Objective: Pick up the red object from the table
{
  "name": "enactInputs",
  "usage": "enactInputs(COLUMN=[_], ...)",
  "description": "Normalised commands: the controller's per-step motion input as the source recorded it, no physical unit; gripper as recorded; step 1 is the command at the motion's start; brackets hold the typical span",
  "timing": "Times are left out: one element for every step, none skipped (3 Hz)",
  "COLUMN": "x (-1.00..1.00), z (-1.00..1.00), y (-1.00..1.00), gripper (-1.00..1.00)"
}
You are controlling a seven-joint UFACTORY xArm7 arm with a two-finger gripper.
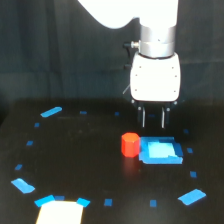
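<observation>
Cut-off and unclear bits

The arm runs off the top edge; a pale patch at the near left is cropped below; the gripper fingertips blur into the dark, gap unreadable.

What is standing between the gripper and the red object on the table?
Nothing visible. The gripper hangs above and slightly toward the exterior view's right of the red object; the light-blue block sits right beside it, not over it.

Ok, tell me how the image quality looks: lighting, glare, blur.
Exterior view: soft and blurry overall, dim black table; the white patch at the bottom edge is blown out; the red object and blue block look oversaturated with fuzzy edges; end effector fingers indistinct.
</observation>
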Motion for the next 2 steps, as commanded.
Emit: enactInputs(x=[0.53,0.65], z=[-0.15,0.41], y=[0.89,0.43], gripper=[1.0,1.0])
